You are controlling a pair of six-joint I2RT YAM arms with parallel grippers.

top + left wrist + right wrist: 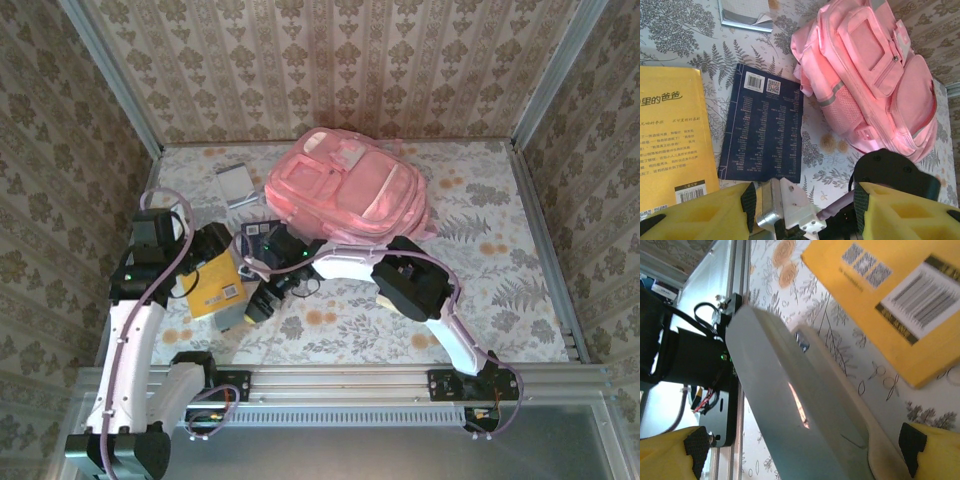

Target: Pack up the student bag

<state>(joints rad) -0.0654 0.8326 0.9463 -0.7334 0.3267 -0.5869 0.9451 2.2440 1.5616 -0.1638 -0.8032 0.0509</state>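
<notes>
**Student bag**: large, pink, lying with its front pockets up at the far middle of the patterned surface, near the back wall. The left wrist view shows zipped pockets and a mesh side panel. Its far end is cut off there, and I cannot tell whether the main compartment is unzipped.

**Yellow book**: flat on the surface, near left, barcode up. The left arm partly covers it, and both wrist views crop it.

**Dark blue book**: flat between the yellow book and the bag, back cover up, apart from both. From above the arms hide most of it.

**Pale booklet**: just left of the bag. Its cover is too small to read.

**Grey oblong item**: has a cream edge and lies beside the yellow book's corner. It is blurred and close to the lens, so I cannot tell what it is.

**Left gripper**: jaws parted, grasping nothing, hanging above the right arm's wrist.

**Right gripper**: jaws spread wide either side of the grey item. One pad stands clear of it, so it is not yet grasped.
</notes>
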